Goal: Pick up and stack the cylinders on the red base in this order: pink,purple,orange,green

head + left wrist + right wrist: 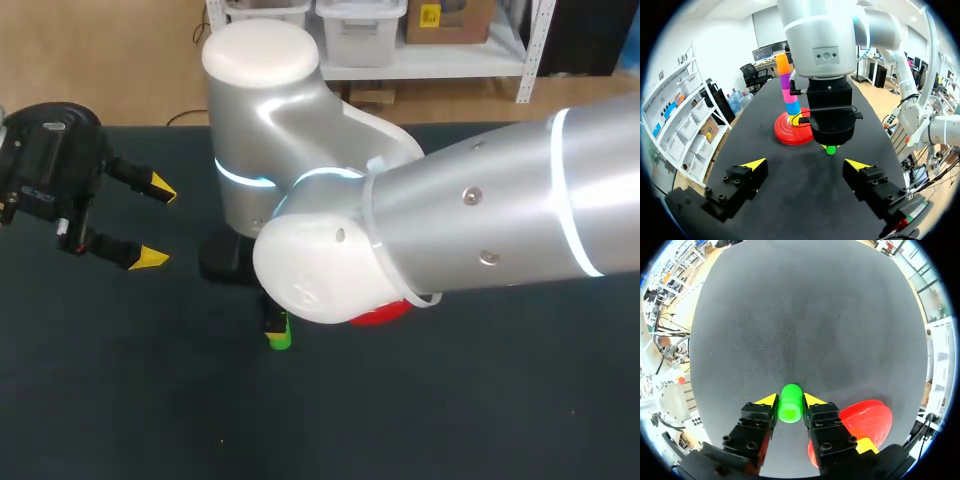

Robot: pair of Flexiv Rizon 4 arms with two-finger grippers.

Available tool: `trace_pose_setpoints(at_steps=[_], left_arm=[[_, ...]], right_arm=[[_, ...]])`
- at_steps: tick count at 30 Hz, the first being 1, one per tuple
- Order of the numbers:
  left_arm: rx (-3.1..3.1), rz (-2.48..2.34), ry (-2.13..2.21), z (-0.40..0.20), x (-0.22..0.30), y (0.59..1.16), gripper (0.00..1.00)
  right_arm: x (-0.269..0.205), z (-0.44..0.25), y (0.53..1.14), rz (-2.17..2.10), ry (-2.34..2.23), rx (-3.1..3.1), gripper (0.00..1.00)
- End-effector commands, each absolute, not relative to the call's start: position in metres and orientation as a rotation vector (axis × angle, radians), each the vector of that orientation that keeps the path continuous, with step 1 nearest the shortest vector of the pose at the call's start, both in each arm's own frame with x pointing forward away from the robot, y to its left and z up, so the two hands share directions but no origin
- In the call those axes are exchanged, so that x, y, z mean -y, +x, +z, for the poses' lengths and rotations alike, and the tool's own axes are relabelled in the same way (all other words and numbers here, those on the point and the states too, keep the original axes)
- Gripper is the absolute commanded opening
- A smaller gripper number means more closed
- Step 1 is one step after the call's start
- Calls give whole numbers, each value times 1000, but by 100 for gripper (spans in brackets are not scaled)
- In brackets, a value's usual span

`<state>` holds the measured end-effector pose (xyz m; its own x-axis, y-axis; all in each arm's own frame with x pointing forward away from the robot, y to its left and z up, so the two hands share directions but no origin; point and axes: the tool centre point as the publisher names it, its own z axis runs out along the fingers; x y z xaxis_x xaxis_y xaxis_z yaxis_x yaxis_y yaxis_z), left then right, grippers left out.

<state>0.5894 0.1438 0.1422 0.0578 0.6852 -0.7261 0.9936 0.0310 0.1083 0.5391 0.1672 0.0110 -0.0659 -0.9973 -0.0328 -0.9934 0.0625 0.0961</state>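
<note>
1. The table [450, 400] carries everything. The work sits about its middle, within reach of both arms
2. The right arm [480, 200] comes in from the right edge and past the middle. From above, its bulk covers most of the base, probably because the last cylinder stood just on the base's left-edge side
3. The left gripper [155, 222] hangs near the left edge, towards the far left corner. Its jaws are spread wide and hold nothing, and I judge it is parked there to leave the middle free for the other arm
4. The right gripper [790, 401] points straight down, its jaws narrowed onto the green piece from two sides, a grip suited to lifting it upright
5. The red base [790, 134] lies flat near the middle, a broad disc that steadies the column on it
6. The pink cylinder [789, 95], purple cylinder [785, 80] and orange cylinder [782, 62] stand on the base in that order, bottom to top, above a blue piece. Only the top place is left
7. The green cylinder [830, 149] is clamped between the right fingertips, beside the base. Whether it has left the table, I cannot tell
</note>
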Motion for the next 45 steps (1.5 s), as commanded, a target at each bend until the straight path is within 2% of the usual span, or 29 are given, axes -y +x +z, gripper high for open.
trace_pose_setpoints(at_steps=[1,17,37,45], left_arm=[[-1686,-634,1717,141,-144,591,100],[-1686,-634,1717,141,-144,591,100],[-1686,-634,1717,141,-144,591,100],[-1686,-634,1717,141,-144,591,100]], right_arm=[[-168,10,540,-148,2114,2252,0],[-153,37,543,-85,2084,2320,0],[-122,221,575,21,2083,2535,0],[-104,276,600,24,1992,2663,0]])
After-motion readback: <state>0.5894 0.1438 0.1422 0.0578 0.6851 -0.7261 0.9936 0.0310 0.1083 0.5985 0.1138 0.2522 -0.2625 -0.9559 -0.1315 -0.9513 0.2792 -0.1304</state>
